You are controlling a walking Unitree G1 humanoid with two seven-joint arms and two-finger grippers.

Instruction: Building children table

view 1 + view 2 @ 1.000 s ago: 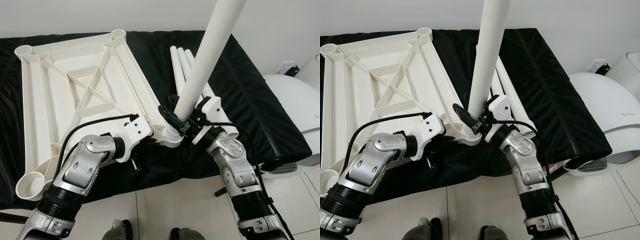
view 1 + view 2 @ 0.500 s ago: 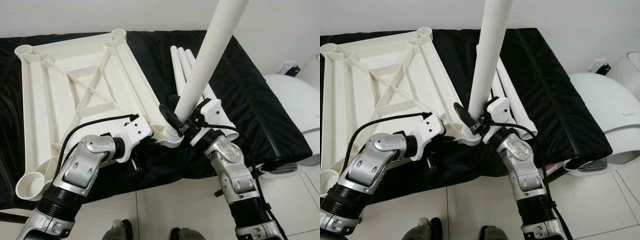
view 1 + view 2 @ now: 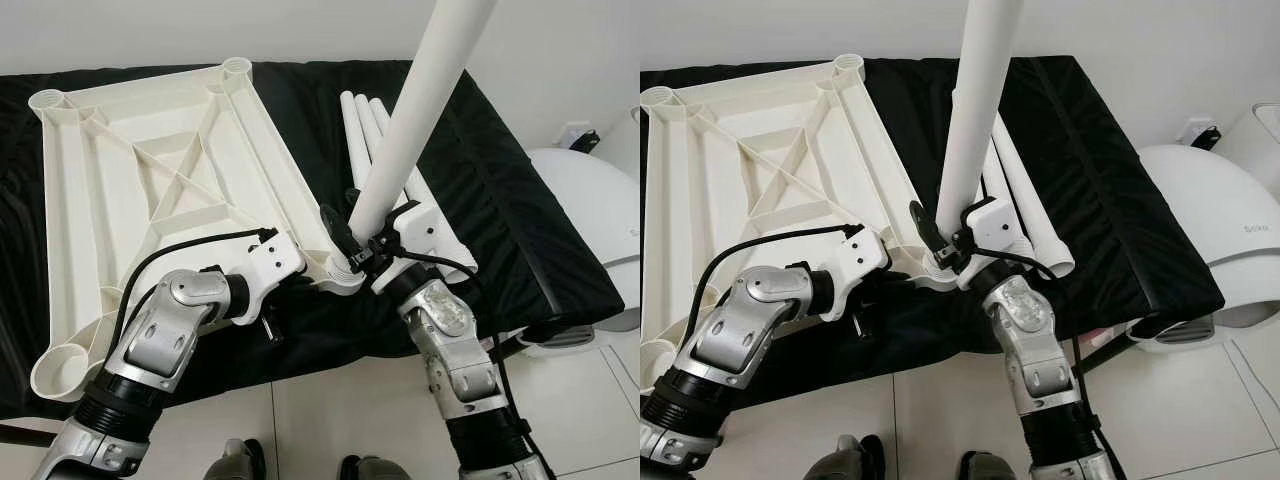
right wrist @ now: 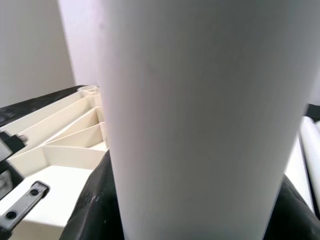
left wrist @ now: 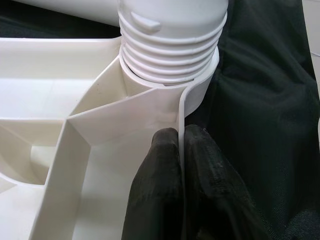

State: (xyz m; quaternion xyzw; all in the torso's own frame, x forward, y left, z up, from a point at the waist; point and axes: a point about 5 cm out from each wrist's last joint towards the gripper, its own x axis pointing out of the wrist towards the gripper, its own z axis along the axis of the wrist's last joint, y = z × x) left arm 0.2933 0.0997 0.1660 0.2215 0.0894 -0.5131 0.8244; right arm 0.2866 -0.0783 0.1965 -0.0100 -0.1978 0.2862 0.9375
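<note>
Seeing the white table frame [image 3: 150,190] upside down on a black-covered bed [image 3: 520,230], ribs up. My left gripper [image 5: 181,150] has its fingers [image 5: 155,190] pinched tight on a thin rib of the frame, right at the near corner socket [image 3: 345,280]. A leg [image 3: 410,120] stands upright in that socket, threaded end partly seated. My right gripper [image 3: 362,250] has its fingers clamped around the leg low down, just above the socket. Three spare legs [image 3: 365,125] lie side by side on the bed behind it. White appliance [image 3: 590,220] at far right.
</note>
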